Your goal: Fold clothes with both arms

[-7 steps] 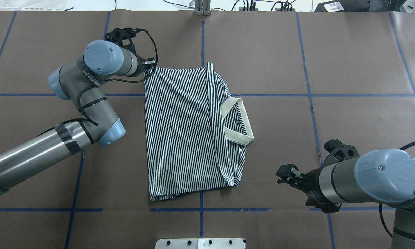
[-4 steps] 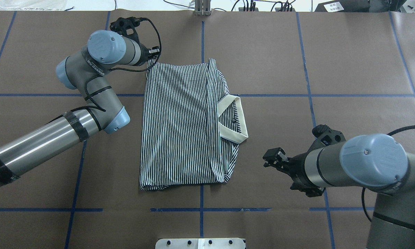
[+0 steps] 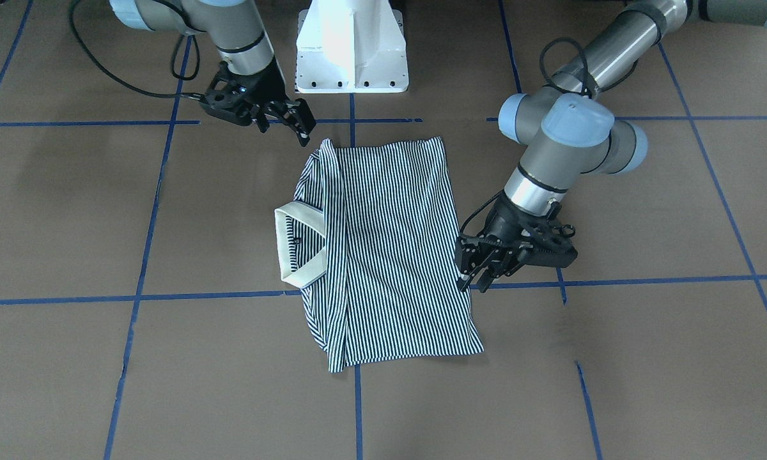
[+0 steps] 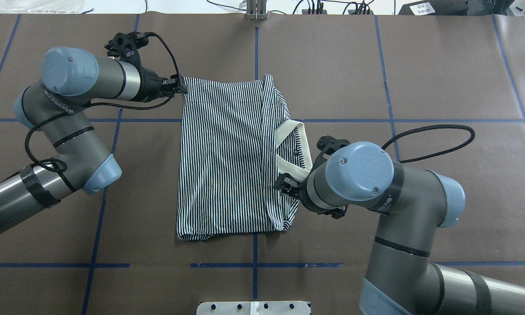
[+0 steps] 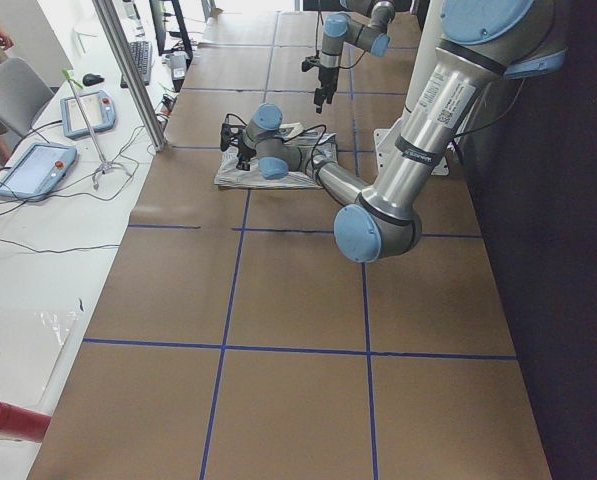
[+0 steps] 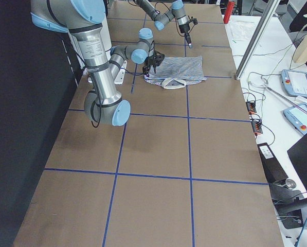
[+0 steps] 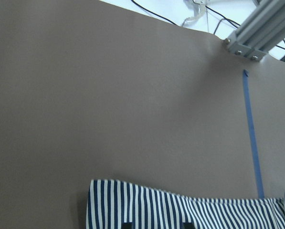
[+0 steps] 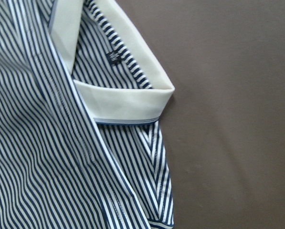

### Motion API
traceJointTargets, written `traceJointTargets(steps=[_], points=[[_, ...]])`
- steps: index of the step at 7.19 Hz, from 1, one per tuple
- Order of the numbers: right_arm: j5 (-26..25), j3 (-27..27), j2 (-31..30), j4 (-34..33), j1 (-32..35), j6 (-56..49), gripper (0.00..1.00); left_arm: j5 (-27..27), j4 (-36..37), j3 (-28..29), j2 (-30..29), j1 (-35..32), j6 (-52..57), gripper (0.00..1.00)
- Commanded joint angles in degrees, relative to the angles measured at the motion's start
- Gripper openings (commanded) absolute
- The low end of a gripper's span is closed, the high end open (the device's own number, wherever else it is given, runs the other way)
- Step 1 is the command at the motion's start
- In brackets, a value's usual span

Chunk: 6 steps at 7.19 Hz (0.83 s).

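Folded striped shirt (image 4: 227, 157) lies between two grippers.
The left gripper (image 4: 179, 86), fingers apart, sits at its far corner. The right gripper (image 4: 283, 183), fingers apart and empty, hangs near the cream collar (image 3: 300, 271). Brown table (image 4: 442, 65), blue lines (image 4: 389, 78).

Soft cloth shirt (image 4: 223, 166); matt brown paper (image 4: 442, 65)

The right arm (image 4: 358, 177) covers one collar (image 4: 288, 128) corner and, seemingly, most of the right claw (image 4: 284, 183).

Our left arm (image 4: 72, 131) and right arm (image 4: 402, 223) are silver-grey tubes with light-blue joint caps (image 4: 358, 170), small screws (image 4: 340, 160), looping black cables (image 4: 437, 127) and black tape bands (image 4: 37, 192).
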Motion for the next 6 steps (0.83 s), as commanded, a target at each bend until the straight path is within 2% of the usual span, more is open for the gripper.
traceJointTargets(steps=[1,2,4,6], points=[[-0.2,-7.0,4.8,-1.1,-1.9,-11.2,1.0,-0.5,0.1,-2.2,1.9,0.0,-0.1,0.46],[-0.3,-8.7,5.3,-1.5,-3.0,-13.4,1.0,-0.5,0.1,-2.2,2.0,0.0,-0.1,0.47],[-1.7,-10.6,9.4,-9.8,-5.1,-19.7,1.0,-0.4,0.1,-2.2,2.0,0.1,-0.6,0.47],[-3.3,-12.5,9.6,-10.0,-6.0,-21.9,1.0,-0.5,0.1,-2.3,2.0,0.2,-0.9,0.47]])
